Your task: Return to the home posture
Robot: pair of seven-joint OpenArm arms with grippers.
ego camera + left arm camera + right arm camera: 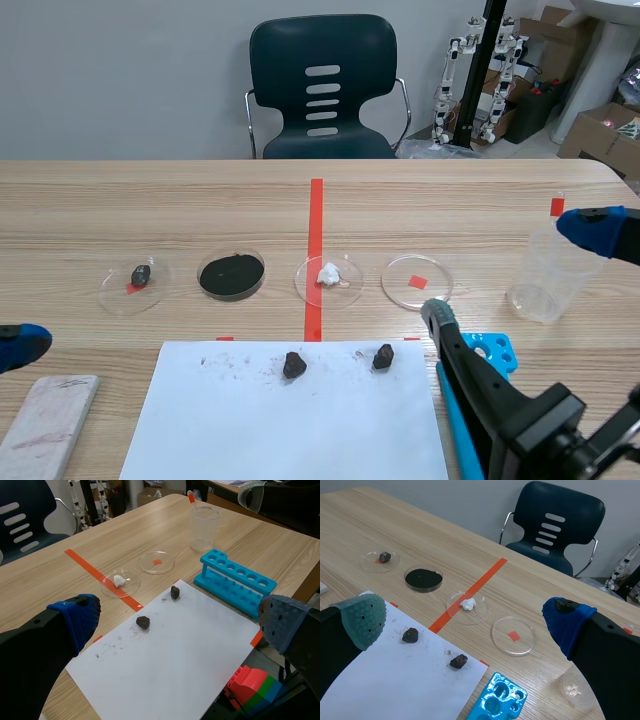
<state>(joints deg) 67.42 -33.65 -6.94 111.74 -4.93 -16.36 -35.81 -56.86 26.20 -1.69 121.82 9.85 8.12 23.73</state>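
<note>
My left gripper (177,625) is open and holds nothing; it hangs above the near left corner of the white paper sheet (175,645). In the scene view only one of its blue fingertips (20,344) shows, at the left edge. My right gripper (465,620) is also open and empty, spread wide over the table's right side. One of its fingers (438,316) is above the blue tube rack (490,352). The other (595,230) is beside the clear plastic beaker (545,275).
Two dark lumps (293,365) (383,357) lie on the paper. Behind it runs a row of dishes: one with a dark lump (135,283), one with black powder (231,275), one with a white lump (328,280), one empty (417,280). A grey block (48,415) lies near left. A chair (322,90) stands behind.
</note>
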